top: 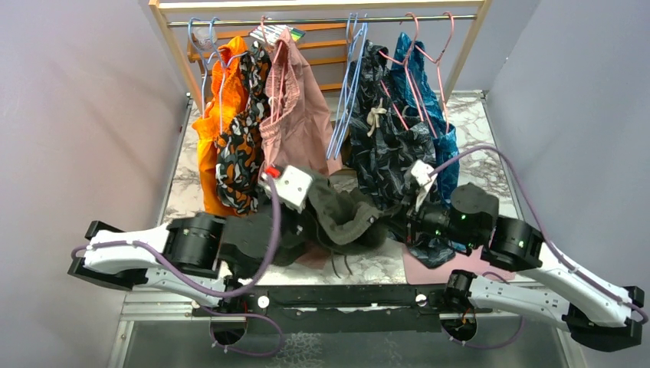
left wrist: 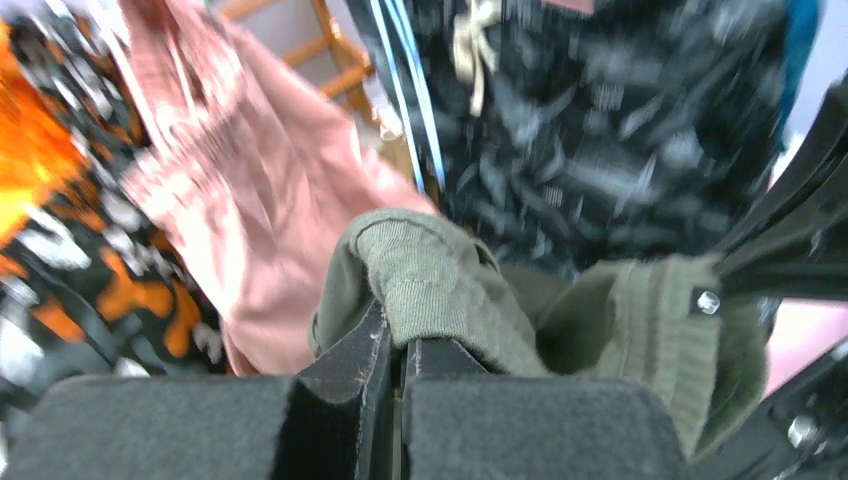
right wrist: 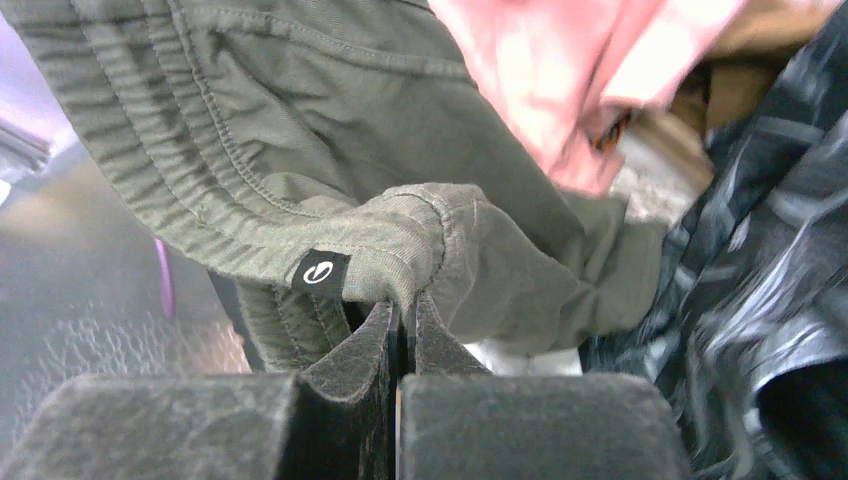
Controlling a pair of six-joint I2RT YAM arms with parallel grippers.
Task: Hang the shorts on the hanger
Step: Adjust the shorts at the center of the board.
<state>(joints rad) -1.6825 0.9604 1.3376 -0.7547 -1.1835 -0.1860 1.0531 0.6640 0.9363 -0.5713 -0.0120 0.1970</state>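
A marble tabletop between pale purple walls is being closed off at the far end by a wooden clothes rack.

Above that tabletop, the left gripper is being pressed together on a rolled fold of the green shorts, with the cloth being pinched between its two black fingers. The right gripper is likewise being squeezed closed on an edge of the same shorts, just beside a small black tag. The shorts are being held bunched between the two grippers, clear of the tabletop, with thin cord ends being left to dangle beneath.

Just ahead of the left gripper, and a little to its left, pink shorts are being hung from the rack. Straight ahead of it, a bunch of blue hangers is being carried on the rail, bare, between the pink shorts and dark leaf-print shorts; none of them is being touched by the green shorts. Farther to the left, orange clothing and an orange-and-black patterned piece are being shown, blurred in the wrist view.

Beyond the right gripper, pink hangers and a teal garment are being hung.
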